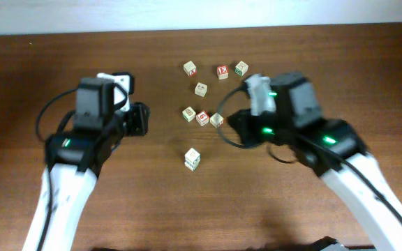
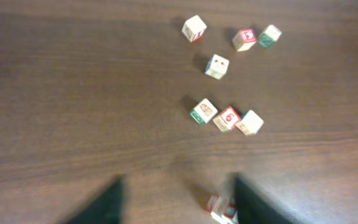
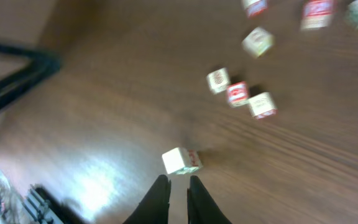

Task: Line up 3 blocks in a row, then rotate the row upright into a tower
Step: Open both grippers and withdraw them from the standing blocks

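Observation:
Several small pale wooden blocks lie on the brown table. A stack of two blocks sits nearest the front, with red edging in the left wrist view [image 2: 222, 209] and a pale top in the right wrist view [image 3: 181, 160]. A row of three blocks [image 1: 202, 118] lies behind it, and a single block [image 1: 200, 88] is farther back. My left gripper [image 1: 143, 118] is open and empty [image 2: 176, 208], the stack well below its fingers. My right gripper [image 1: 234, 124] has its fingers nearly together with nothing between them [image 3: 179, 196], the stack well below the tips.
At the back lie a block with a red mark [image 1: 190, 67], a red "E" cube [image 1: 222, 71] and a green-faced cube [image 1: 241, 67]. The table's far edge [image 1: 201, 29] meets a pale wall. My left gripper [image 3: 8, 71] shows at the left of the right wrist view.

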Controlling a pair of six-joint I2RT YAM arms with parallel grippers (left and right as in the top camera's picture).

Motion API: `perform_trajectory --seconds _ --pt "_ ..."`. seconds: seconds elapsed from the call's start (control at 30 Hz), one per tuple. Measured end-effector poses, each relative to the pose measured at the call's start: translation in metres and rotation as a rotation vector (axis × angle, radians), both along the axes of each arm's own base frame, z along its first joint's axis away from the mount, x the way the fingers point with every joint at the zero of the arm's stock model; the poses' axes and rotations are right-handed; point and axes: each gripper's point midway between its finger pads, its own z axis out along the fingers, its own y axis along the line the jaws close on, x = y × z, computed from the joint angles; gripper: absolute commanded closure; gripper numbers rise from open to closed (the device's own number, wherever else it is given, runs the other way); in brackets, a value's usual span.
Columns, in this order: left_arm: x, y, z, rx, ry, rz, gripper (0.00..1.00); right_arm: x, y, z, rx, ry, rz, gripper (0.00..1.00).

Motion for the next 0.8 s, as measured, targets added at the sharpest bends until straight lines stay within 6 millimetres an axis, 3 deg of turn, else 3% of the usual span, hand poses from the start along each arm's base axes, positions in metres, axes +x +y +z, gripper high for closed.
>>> perform_trajectory --seconds 0.07,0.13,0.17,0.27,0.43,0.53,0.8 --pt "-0.016 0.003 0.024 -0.007 -0.059 0.003 0.01 -0.012 -0.037 0.027 0.008 -0.056 -0.092 0.62" --pt "-0.022 0.004 0.034 -0.011 -0.089 0.003 0.01 -0.022 -0.058 0.044 0.008 -0.110 -0.136 0.35" --pt "-0.023 0.005 0.038 -0.013 -0.100 0.003 0.01 -0.029 -0.068 0.054 0.019 -0.140 -0.168 0.02" --pt "-0.025 0.005 0.041 -0.012 -0.111 0.005 0.01 -0.058 -0.094 0.095 0.057 -0.290 -0.234 0.02" --pt "-0.025 0.006 0.041 -0.010 -0.111 0.007 0.01 -0.096 -0.105 0.129 0.098 -0.442 -0.245 0.02" --pt "-0.025 0.006 0.041 -0.010 -0.111 0.007 0.01 -0.106 -0.111 0.124 0.080 -0.433 -0.258 0.02" --pt "-0.025 0.006 0.041 -0.010 -0.109 0.008 0.01 -0.110 -0.115 0.112 0.048 -0.385 -0.275 0.02"
